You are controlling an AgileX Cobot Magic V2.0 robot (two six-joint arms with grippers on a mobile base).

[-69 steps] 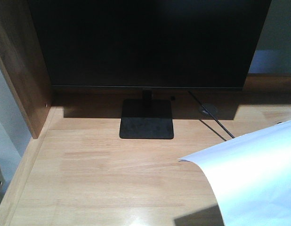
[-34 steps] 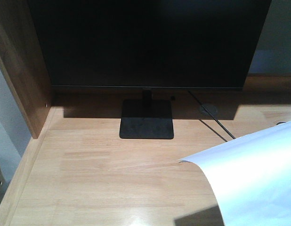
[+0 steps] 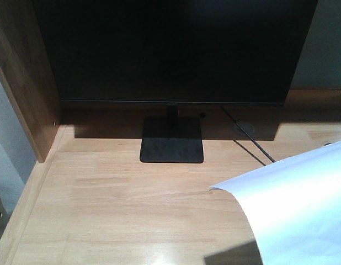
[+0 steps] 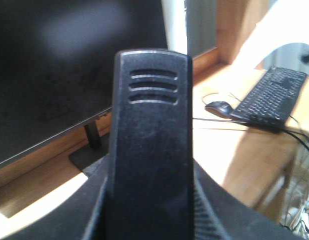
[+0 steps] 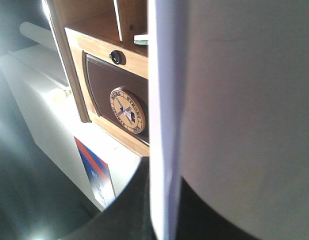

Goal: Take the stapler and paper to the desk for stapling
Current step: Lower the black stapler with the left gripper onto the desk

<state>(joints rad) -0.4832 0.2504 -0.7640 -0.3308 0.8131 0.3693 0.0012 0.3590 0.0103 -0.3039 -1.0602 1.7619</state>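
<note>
While the left wrist camera looks out along its own arm, the stapler (image 4: 150, 140) fills the middle of that view. Its long axis runs straight up the frame and away from the lens. Its rounded end, with three short grooves, is uppermost and points toward the monitor (image 4: 54, 65). The left fingers (image 4: 97, 212) show only as dark shapes hugging both lower flanks of the stapler, closed against it. To the right of the stapler a mouse (image 4: 218, 107) lies just beside a black keyboard (image 4: 272, 97) on the desk (image 4: 229, 150).

In the front view the paper (image 3: 297, 204) enters from the right and bottom edges. Its one visible corner points left toward the middle of the desk (image 3: 132, 204), and its upper edge climbs to the right. The sheet curls at that corner, and the dark shadow under its lower left edge shows it is off the wood there. Its full length runs out of frame, so its long axis cannot be told. From the right wrist camera the paper (image 5: 164, 125) is seen nearly edge-on as a tall upright band. It rises from the dark right fingers (image 5: 129, 210), which appear pinched on it at the bottom.

Bare wood-grain reaches from the darker side panel (image 3: 24, 83) on the left to the paper's corner. At the back it is bounded by the monitor's square base (image 3: 171, 144). A cable (image 3: 253, 144) slants from the monitor's lower edge past the round grommet (image 3: 243, 128) down to the paper's upper edge.
</note>
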